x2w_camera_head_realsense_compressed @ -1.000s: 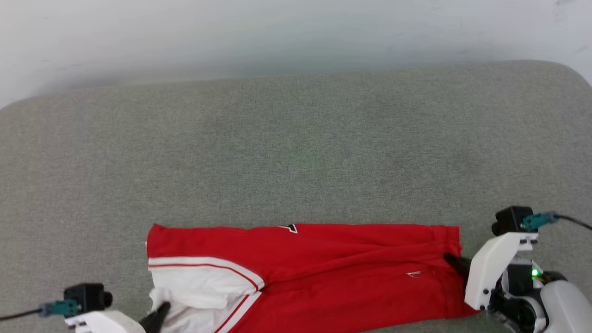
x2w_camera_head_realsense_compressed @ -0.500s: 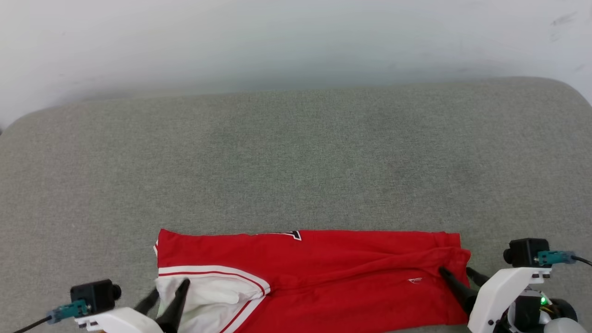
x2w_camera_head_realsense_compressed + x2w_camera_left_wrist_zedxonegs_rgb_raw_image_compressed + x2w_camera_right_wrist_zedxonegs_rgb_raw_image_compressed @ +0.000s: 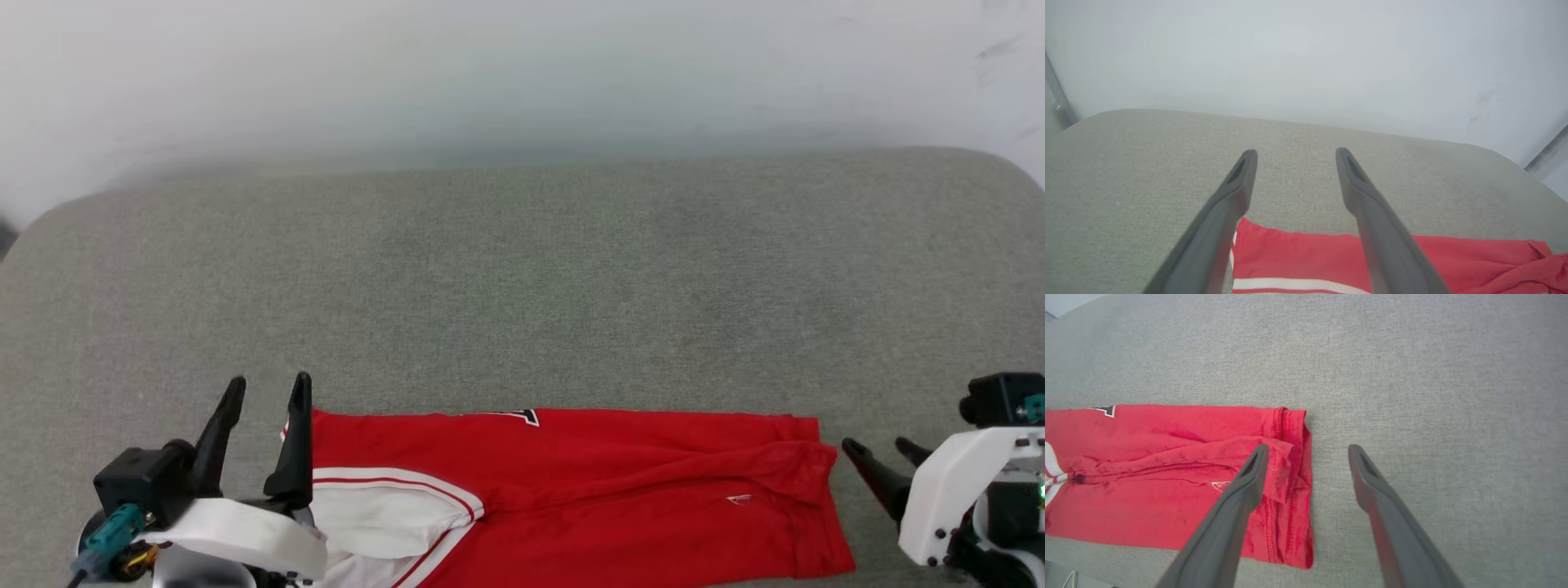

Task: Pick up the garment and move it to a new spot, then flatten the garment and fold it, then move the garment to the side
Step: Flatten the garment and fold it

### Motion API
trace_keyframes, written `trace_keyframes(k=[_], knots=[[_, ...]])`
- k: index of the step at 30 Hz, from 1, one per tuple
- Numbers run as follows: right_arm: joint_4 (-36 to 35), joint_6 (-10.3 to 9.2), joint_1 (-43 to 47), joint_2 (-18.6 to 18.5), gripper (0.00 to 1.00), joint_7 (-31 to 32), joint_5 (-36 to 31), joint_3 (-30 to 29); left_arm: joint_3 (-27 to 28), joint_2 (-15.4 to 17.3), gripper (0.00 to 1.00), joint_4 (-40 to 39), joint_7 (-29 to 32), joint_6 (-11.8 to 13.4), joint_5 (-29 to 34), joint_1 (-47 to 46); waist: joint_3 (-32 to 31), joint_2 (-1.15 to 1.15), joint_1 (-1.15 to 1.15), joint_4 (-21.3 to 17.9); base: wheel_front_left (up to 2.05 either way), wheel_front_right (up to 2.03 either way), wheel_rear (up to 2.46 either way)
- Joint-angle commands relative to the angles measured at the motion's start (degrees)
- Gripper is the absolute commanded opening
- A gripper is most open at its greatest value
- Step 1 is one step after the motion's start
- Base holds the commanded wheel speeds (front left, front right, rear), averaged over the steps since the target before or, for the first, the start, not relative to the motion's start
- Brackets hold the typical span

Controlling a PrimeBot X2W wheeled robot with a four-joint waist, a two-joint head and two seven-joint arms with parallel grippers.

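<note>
And both grippers let go! A second ago each was pinching an end of the garment (image 3: 612, 490); now both have pulled back off the cloth with fingers spread, and the head camera has shifted too.

The grey cushion (image 3: 522, 286) spreads wide across the head view, with a pale wall (image 3: 522, 73) behind it. The garment lies folded into a long red band along the cushion's near edge. Its white sleeve with red-and-white trim is at the left end and its hem at the right.

The left gripper (image 3: 269, 380) stands at the garment's left end, fingers wide apart and nothing between them. Its own wrist camera shows the left gripper (image 3: 1296, 152) above the garment's (image 3: 1310, 253) corner.

The right gripper (image 3: 875, 444) sits just off the hem end, clear of the cloth, jaws spread and empty. From its wrist, the right gripper (image 3: 1308, 448) has one finger over the rumpled hem of the garment (image 3: 1147, 498) and the other over bare cushion.

A corner of dark lettering (image 3: 522, 416) peeks out at the far fold, and a tiny white mark (image 3: 739, 498) shows near the right end.
</note>
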Motion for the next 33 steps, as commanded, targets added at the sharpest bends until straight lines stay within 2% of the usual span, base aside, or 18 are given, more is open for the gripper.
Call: trace_keyframes(k=[1,6,10,21,22,23,24,33], knots=[[-1.06,-0.02,-0.91,-0.61,1.00,1.75,-0.64,-0.67,-0.47,0.14,1.00,-0.95,-0.93,0.78,2.04,-1.28,0.90,0.00,0.01,0.71,0.00,0.00,0.00],[-3.72,-0.02,-1.93,-1.11,1.00,7.45,-2.24,-0.79,-1.60,-0.09,1.00,-3.04,-2.54,1.90,6.99,-3.32,3.87,0.00,0.01,2.02,0.00,0.00,0.00],[-3.53,-0.02,-2.62,0.20,1.00,10.00,-2.87,-0.06,-1.67,-0.79,1.00,-4.21,-3.24,1.87,8.76,-4.43,6.38,0.00,0.01,3.05,0.00,0.00,0.00],[5.88,-0.01,-3.27,4.48,1.00,11.77,-0.61,3.11,-1.73,-1.47,1.00,-5.08,-3.71,0.82,10.31,-5.86,10.30,0.00,0.01,4.87,0.00,0.00,0.00],[6.72,0.00,-3.13,4.86,0.68,12.21,-0.20,3.61,-1.70,-1.51,1.00,-4.96,-3.74,0.75,10.33,-5.91,10.26,0.00,0.01,4.90,0.00,0.00,0.00],[7.21,0.06,-3.01,5.12,0.13,12.49,0.28,4.02,-1.63,-1.51,1.00,-4.80,-3.76,0.74,10.33,-5.86,10.18,0.00,0.01,4.90,0.00,0.00,0.00],[7.53,0.07,-3.03,5.19,0.00,12.53,0.51,4.33,-1.57,-1.50,1.00,-4.62,-3.77,0.74,10.33,-5.73,10.01,0.00,0.01,4.86,0.00,0.00,0.00],[6.49,0.04,-4.87,2.34,0.00,10.48,0.85,4.12,-2.33,-0.53,1.00,-3.79,-3.15,1.10,10.98,-3.59,6.61,0.00,0.01,3.69,0.00,0.00,0.00]])
